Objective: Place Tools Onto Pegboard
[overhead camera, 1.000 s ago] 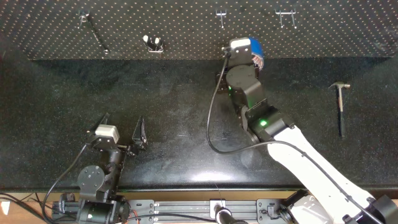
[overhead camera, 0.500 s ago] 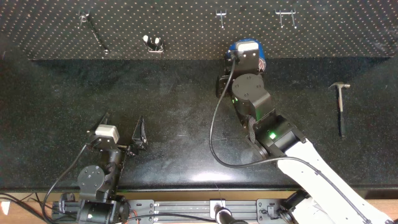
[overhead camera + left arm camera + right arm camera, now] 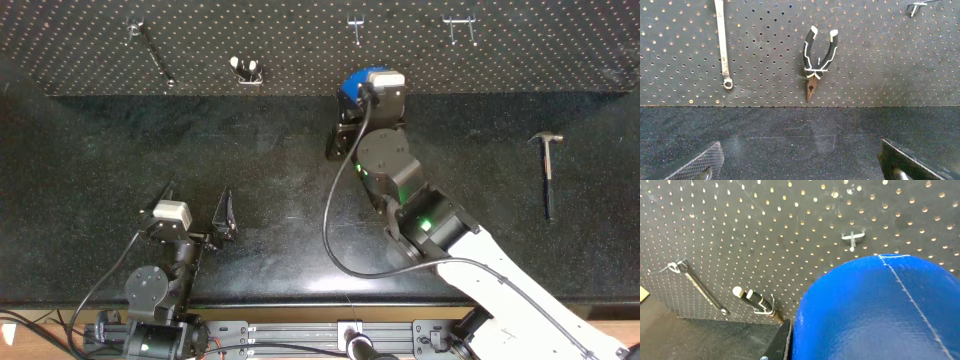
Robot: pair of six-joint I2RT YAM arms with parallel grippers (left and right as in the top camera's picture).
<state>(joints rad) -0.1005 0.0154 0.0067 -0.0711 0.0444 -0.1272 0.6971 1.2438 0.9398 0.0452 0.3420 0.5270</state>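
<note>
Along the surface's far edge stands the pegboard, with a wrench and pliers hung toward its left. The right gripper is near the middle of that edge, clamped on a blue roll held just below a bare hook. The left gripper sits by the near left corner, spread wide and empty. A hammer lies near the right edge. The roll hides much of the wrist's sight of the board, so its hole could miss the hook's prongs and the roll fall.
</note>
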